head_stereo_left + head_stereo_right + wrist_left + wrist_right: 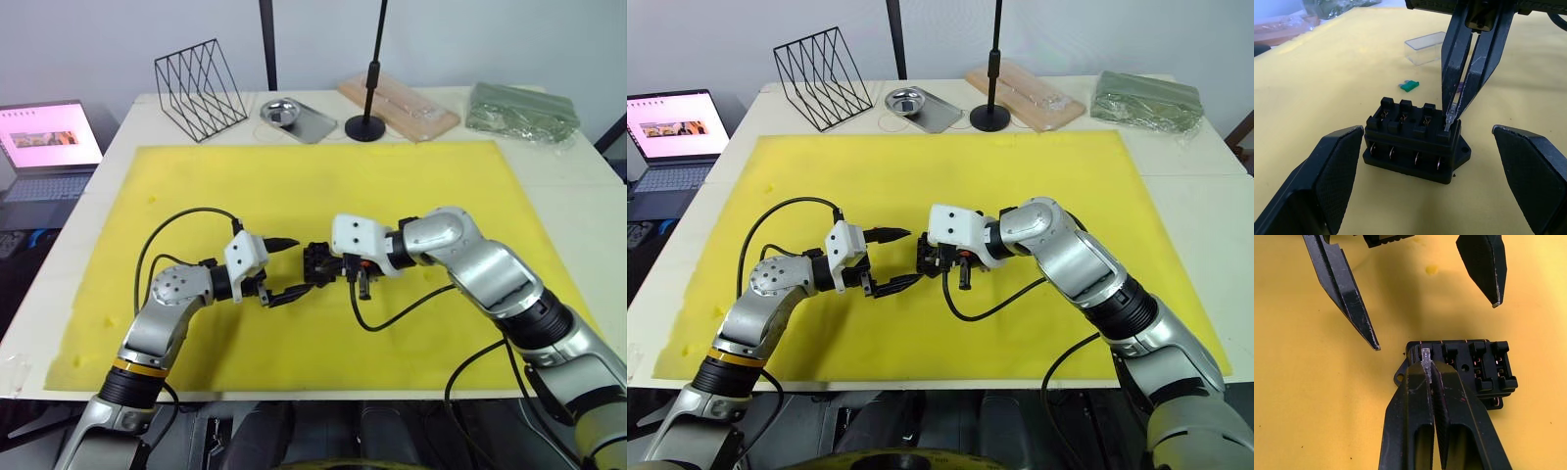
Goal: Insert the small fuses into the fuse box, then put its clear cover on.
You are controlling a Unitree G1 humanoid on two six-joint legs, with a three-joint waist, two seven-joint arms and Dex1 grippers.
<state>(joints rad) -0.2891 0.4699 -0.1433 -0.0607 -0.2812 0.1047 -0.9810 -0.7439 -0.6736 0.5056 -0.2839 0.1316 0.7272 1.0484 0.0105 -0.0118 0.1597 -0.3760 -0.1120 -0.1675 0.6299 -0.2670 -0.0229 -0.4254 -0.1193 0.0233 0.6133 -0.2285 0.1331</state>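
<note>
Left hand (1427, 181) spread beside fuse box (1413, 139); right hand (1431, 369) pinching grey fuse (1426, 356) over it.

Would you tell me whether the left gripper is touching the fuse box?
Apart. In the left wrist view the left gripper is open, its fingers standing either side of the fuse box with yellow mat showing in both gaps.

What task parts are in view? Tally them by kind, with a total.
Fuses: 3 (grey fuse in right gripper, green fuse, purple fuse partly hidden)
Fuse box: 1
Cover: 1
Total: 5
</note>
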